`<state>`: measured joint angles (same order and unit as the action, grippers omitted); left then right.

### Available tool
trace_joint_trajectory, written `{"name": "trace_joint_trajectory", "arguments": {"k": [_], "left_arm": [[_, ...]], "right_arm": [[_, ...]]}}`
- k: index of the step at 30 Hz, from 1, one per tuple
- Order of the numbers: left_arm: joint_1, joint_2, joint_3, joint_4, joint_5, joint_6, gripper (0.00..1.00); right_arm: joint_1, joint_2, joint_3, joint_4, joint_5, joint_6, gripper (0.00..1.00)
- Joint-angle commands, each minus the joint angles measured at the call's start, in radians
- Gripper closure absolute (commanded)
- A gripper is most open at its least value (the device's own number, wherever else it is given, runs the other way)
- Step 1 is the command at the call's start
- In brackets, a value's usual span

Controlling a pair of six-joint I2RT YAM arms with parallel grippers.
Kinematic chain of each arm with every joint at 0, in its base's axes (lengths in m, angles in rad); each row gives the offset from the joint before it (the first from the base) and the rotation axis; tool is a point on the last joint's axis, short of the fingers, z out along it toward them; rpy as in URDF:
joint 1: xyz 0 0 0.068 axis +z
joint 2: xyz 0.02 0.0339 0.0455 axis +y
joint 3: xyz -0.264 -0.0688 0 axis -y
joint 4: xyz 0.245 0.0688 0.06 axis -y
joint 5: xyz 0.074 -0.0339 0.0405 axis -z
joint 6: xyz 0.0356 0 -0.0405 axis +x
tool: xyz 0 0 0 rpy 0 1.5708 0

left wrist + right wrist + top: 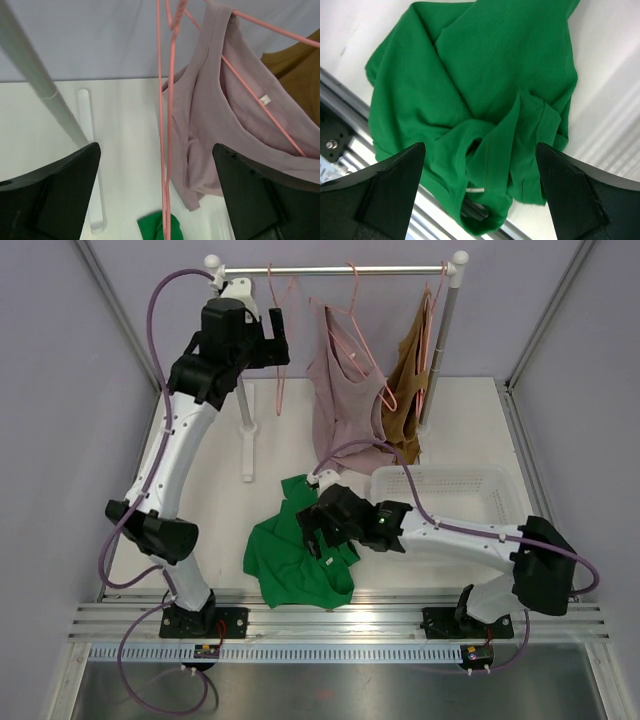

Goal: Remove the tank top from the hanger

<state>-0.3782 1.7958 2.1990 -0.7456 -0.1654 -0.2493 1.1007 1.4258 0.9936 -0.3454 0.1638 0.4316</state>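
The green tank top (290, 570) lies crumpled on the table near the front rail, off any hanger; in the right wrist view the green tank top (470, 65) fills the middle. My right gripper (315, 530) (480, 147) hovers just above it, open, with nothing between its fingers. An empty pink hanger (279, 390) (169, 125) hangs from the rack rod (330, 270). My left gripper (278, 340) (156, 150) is raised beside the rack and open, its jaws standing wide on either side of the hanger wire without touching it.
A mauve tank top (345, 390) (220, 115) and a brown garment (408, 380) (300, 70) hang on pink hangers further right. A white basket (450, 490) sits at the right. The rack's left pole (35, 75) and foot (247, 430) stand near my left arm.
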Motion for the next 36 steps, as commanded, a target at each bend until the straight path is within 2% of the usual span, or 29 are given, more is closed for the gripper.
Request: {"name": "trace_joint_trajectory", "arguments": {"k": [1, 5, 6, 9, 10, 13, 15, 17, 20, 21, 25, 29, 36], "left_arm": [[0.002, -0.204, -0.025, -0.038, 0.012, -0.027, 0.01], [0.002, -0.387, -0.191, -0.069, -0.034, -0.071, 0.01], [0.002, -0.435, -0.287, -0.070, -0.045, -0.091, 0.01], [0.002, -0.605, -0.444, -0.057, -0.068, -0.139, 0.01], [0.002, -0.643, -0.543, -0.051, -0.062, -0.148, 0.01], [0.001, -0.795, -0.707, -0.052, -0.031, -0.166, 0.01], [0.001, -0.882, -0.769, -0.078, -0.037, -0.162, 0.01], [0.001, -0.933, -0.841, -0.096, -0.060, -0.147, 0.01], [0.001, -1.039, -0.932, -0.109, -0.066, -0.098, 0.01], [0.001, -1.097, -0.959, -0.086, -0.057, -0.079, 0.01], [0.001, -1.260, -1.146, 0.018, -0.003, -0.004, 0.01], [0.002, -1.372, -1.308, 0.091, -0.072, -0.018, 0.01], [0.002, -1.339, -1.318, 0.071, -0.118, -0.021, 0.01]], "right_arm": [[0.002, 0.125, 0.097, -0.007, 0.020, -0.056, 0.01], [0.002, 0.286, 0.198, -0.017, 0.055, -0.105, 0.00], [0.002, 0.318, 0.247, -0.030, 0.062, -0.111, 0.01], [0.001, 0.436, 0.325, -0.055, 0.072, -0.122, 0.01], [0.002, 0.487, 0.339, -0.063, 0.069, -0.122, 0.01], [0.002, 0.573, 0.381, -0.098, 0.048, -0.099, 0.00], [0.002, 0.591, 0.363, -0.078, 0.016, -0.083, 0.04], [0.002, 0.598, 0.343, -0.064, 0.002, -0.073, 0.32], [0.004, 0.576, 0.318, -0.041, 0.006, -0.089, 0.86], [0.002, 0.546, 0.316, -0.037, 0.013, -0.093, 1.00], [0.002, 0.409, 0.321, -0.058, 0.054, -0.114, 1.00], [0.002, 0.265, 0.416, -0.176, 0.120, -0.125, 1.00], [0.001, 0.047, 0.611, -0.441, 0.331, -0.155, 1.00]]}}
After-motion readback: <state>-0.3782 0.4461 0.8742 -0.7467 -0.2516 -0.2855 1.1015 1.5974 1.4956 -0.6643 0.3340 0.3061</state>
